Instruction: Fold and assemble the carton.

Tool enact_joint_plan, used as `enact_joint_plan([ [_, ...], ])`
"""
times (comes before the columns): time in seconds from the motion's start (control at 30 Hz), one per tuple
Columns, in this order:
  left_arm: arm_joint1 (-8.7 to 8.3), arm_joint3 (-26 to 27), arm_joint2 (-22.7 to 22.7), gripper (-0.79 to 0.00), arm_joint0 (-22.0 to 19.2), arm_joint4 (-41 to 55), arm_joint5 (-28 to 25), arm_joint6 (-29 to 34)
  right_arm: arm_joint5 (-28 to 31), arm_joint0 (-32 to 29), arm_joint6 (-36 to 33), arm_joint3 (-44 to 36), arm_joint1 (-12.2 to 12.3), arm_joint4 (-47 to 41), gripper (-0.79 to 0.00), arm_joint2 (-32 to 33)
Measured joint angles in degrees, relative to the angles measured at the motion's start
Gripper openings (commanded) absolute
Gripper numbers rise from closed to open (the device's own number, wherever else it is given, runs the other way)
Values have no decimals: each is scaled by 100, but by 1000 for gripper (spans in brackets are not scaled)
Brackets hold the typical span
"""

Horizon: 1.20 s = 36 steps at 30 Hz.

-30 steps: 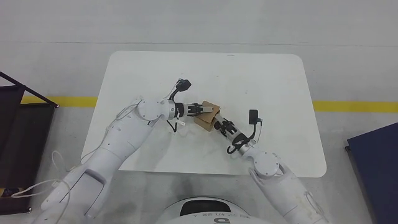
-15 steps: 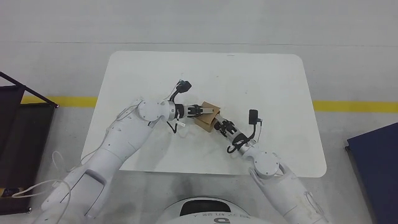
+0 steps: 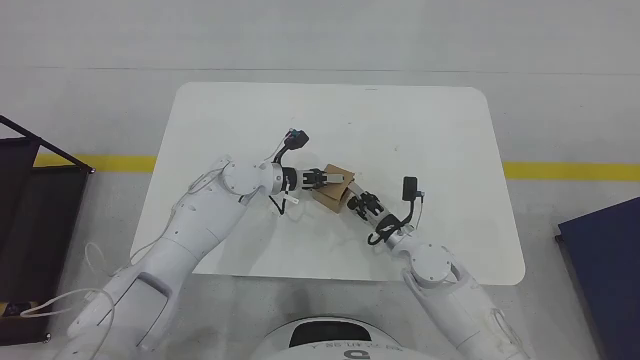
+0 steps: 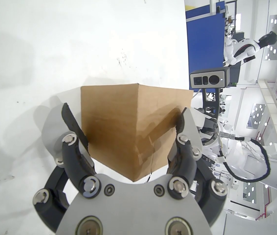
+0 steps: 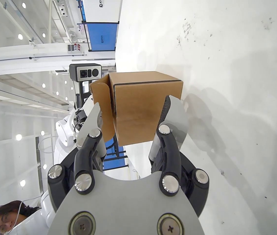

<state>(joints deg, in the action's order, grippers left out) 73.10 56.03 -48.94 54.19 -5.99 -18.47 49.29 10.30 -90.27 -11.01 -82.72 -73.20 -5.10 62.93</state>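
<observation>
— Around the middle of the table stands the small brown carton. How will it handle?
— Light, stiff cardboard, I'd judge, though easily dented; one side flap stands loose. Take the flat walls.
— And the grip?
— Left gripper clamps it across a corner; right gripper pinches flap toward wall from the opposite side, all on the white table.

The left gripper clasps a brown cardboard carton at its twelve o'clock, a corner edge facing it. The white table lies beyond, and the right arm's wrist camera is at two o'clock.
</observation>
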Motion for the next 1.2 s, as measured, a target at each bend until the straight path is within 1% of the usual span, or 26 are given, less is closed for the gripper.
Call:
enact_joint_plan([
  [0.07,1,-6,-1,-92,0,3,-1,2,-3,-5,15,4,0,-1,-317,17],
  [0.43,3,-1,-16,-102,2,-3,0,0,-43,-55,16,-48,11,37,-314,121],
  [0.53,5,-5,-12,-111,7,-6,1,12,-53,-62,8,-51,8,32,-326,123],
  [0.9,21,-89,32,-114,-3,-47,20,46,5,-75,-28,-70,0,-50,-320,171],
  [1.2,23,-114,21,-120,-9,-63,24,36,-20,-94,-137,-135,5,-77,-354,209],
])
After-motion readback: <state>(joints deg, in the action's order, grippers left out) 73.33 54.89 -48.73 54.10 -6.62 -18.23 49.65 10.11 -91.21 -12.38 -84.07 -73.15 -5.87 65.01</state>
